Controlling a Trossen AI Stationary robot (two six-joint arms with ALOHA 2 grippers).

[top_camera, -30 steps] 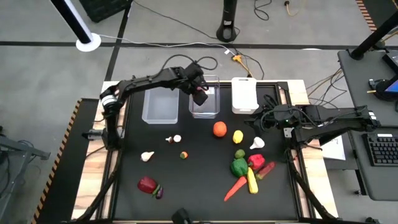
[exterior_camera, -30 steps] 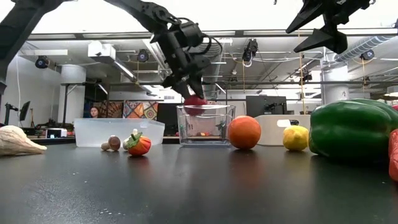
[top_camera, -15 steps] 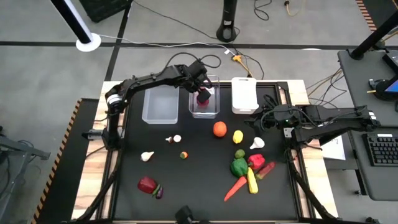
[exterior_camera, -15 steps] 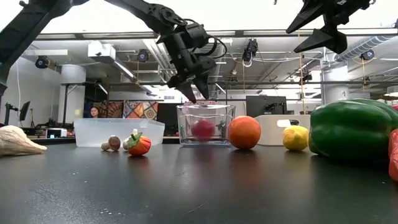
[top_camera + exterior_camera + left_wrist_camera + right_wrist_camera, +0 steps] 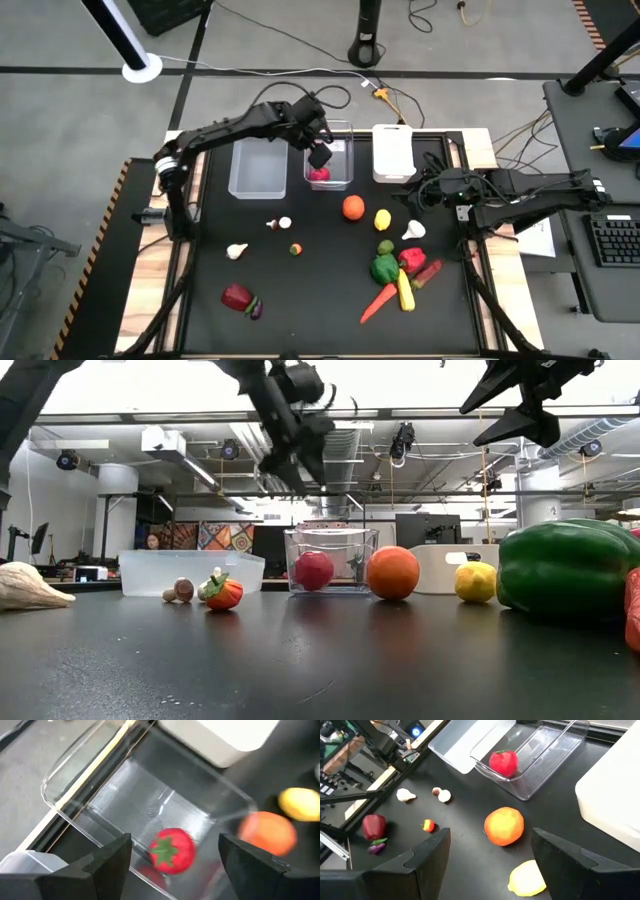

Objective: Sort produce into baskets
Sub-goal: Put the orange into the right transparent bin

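Left hand (image 5: 319, 157) open above clear bin (image 5: 329, 180) — tomato (image 5: 320, 174) inside.

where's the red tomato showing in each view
High view: tomato in the middle clear bin, just below the left gripper.
Low view: inside that bin, left of the orange.
Left wrist view: on the bin floor, between the fingers.
Right wrist view: in the bin, beyond the orange.
Shared landmark: the orange.
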